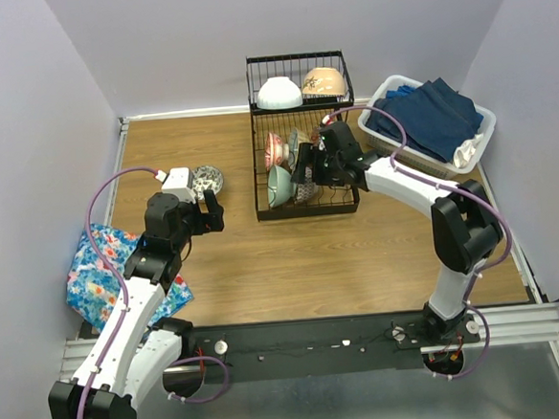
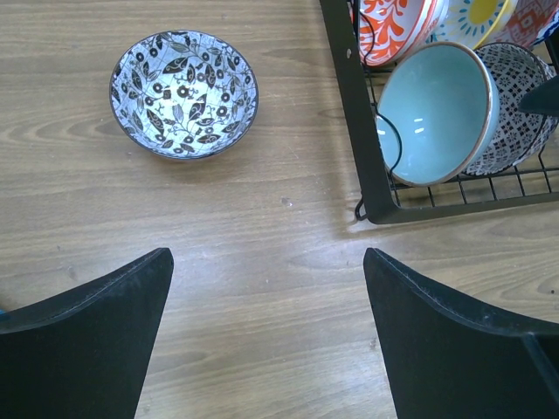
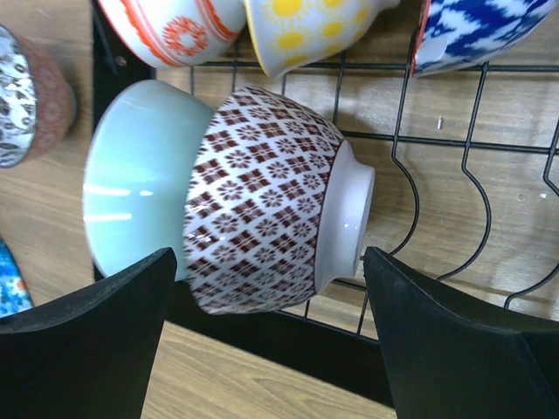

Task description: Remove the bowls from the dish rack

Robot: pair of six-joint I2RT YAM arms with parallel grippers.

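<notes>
Item 1: diamond-patterned bowl [image 3: 262, 192], on edge in dish rack [image 3: 279, 339], axis crosswise, straight ahead of right fingers [image 3: 87, 349], spread wide, empty. Left fingers [image 2: 87, 349], open too, over table [image 2: 262, 218], farther off.

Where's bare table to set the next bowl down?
Widest: the table between the rack and the black rail. Also free: the back-left corner behind the patterned bowl, and the gap between that bowl and the rack. Crowded: the rack's lower tray under the right gripper, and the right edge beside the cloth basket.
</notes>
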